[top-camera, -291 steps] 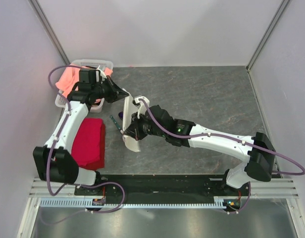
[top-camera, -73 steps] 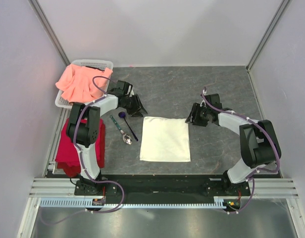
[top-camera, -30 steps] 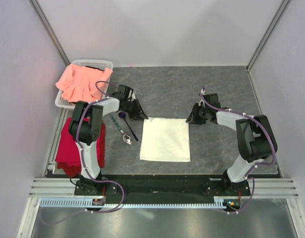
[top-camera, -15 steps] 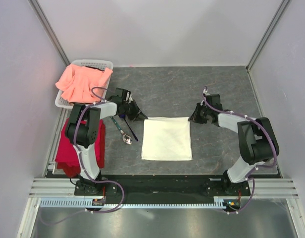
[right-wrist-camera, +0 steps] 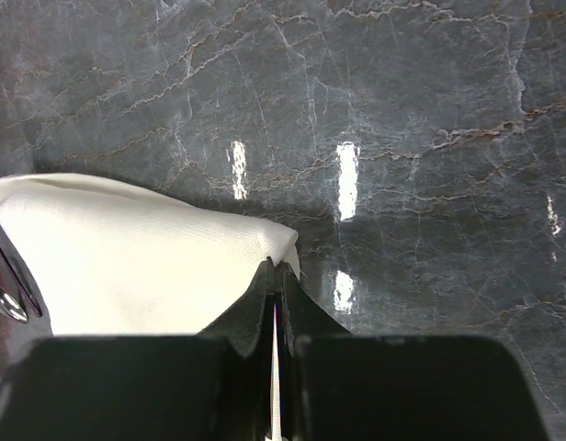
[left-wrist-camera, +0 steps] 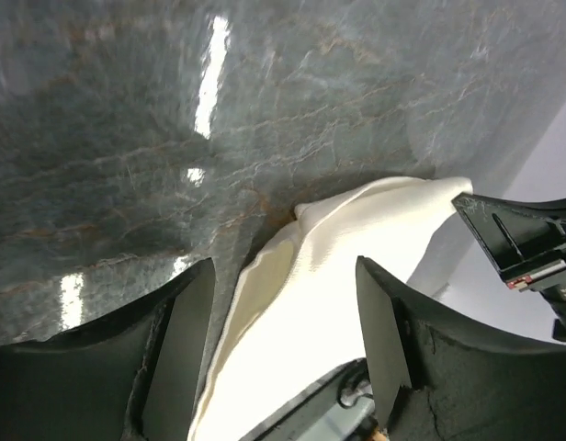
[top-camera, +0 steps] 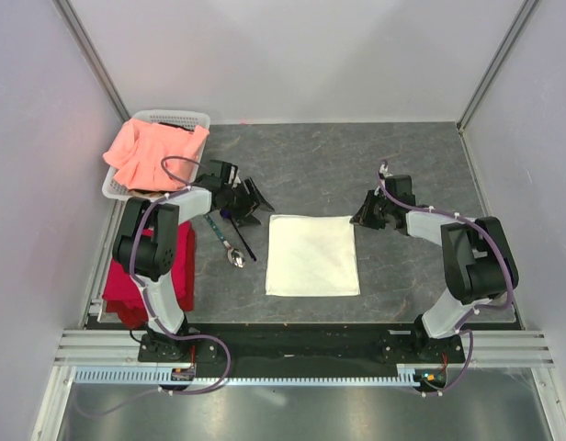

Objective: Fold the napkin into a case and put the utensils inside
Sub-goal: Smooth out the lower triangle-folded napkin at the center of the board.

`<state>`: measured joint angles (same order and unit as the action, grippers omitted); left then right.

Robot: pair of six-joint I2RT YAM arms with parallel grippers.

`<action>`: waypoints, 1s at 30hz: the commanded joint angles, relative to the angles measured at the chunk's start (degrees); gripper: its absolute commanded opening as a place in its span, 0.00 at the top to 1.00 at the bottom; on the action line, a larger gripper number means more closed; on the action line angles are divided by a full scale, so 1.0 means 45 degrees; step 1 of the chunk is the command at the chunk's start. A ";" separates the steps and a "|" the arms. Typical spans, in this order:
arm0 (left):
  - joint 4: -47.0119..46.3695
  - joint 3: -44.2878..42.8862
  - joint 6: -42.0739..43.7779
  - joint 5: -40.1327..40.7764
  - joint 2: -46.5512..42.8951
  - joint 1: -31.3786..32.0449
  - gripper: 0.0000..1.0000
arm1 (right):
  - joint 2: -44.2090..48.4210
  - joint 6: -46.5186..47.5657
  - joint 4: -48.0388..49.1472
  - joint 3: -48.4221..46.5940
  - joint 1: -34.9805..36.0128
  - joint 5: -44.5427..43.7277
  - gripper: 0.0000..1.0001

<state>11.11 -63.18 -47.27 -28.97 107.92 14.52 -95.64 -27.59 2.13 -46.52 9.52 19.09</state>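
At the far-right corner of the napkin (top-camera: 312,255), we are clamping our right fingers (right-wrist-camera: 249,310) on it. Our left fingers (left-wrist-camera: 179,354) are hovering spread apart near its far-left corner.

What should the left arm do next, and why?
Probably ease the left gripper forward and close its jaws on the napkin at its far left corner. The right gripper pinches the far right corner, while the left jaws stand open with the cloth just ahead.
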 commanded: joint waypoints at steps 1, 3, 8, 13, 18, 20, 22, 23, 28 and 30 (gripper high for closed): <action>0.1920 -0.1935 0.3366 0.1338 -0.0838 0.0150 0.31 | -0.0270 0.0409 0.0054 -0.0520 -0.0045 0.0424 1.00; 0.2449 -0.2888 0.4327 0.1263 -0.0701 0.0346 0.32 | -0.0349 0.0390 0.0034 -0.0579 -0.0025 0.0561 1.00; 0.4596 -0.4786 0.6968 0.1244 0.0565 0.1147 0.33 | -0.0486 0.0488 -0.0083 -0.0716 -0.0026 0.0640 1.00; 0.4096 -0.4596 0.5821 0.0853 0.0493 0.1323 0.52 | -0.0584 0.0468 -0.0141 -0.0833 -0.0025 0.0310 1.00; 0.1693 -0.3032 0.4645 -0.0240 -0.0505 0.1654 0.66 | -0.0837 0.1071 -0.0821 -0.1437 -0.0025 -0.0394 1.00; 0.1651 -0.2953 0.4157 -0.0689 -0.0292 0.1733 0.72 | -0.0955 0.1190 -0.1078 -0.1634 -0.0045 -0.0590 1.00; 0.1632 -0.2895 0.3787 -0.1080 0.0175 0.1733 0.79 | -0.0955 0.1269 -0.1331 -0.1868 -0.0026 -0.0862 1.00; 0.1612 -0.2836 0.3707 -0.1081 0.0275 0.1733 0.80 | -0.0935 0.1307 -0.1720 -0.1985 -0.0025 -0.0960 0.98; 0.1651 -0.2952 0.3414 -0.0888 0.0977 0.1733 0.82 | 0.0118 0.1503 -0.3435 -0.2200 0.0384 -0.2559 0.59; 0.1768 -0.3147 0.3375 -0.0537 0.1193 0.1675 0.82 | 0.0721 0.1600 -0.4084 -0.2220 0.0947 -0.3359 0.52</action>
<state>20.32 -76.09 -29.41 -31.83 111.04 22.33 -98.39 -22.33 -8.73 -54.26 10.37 12.05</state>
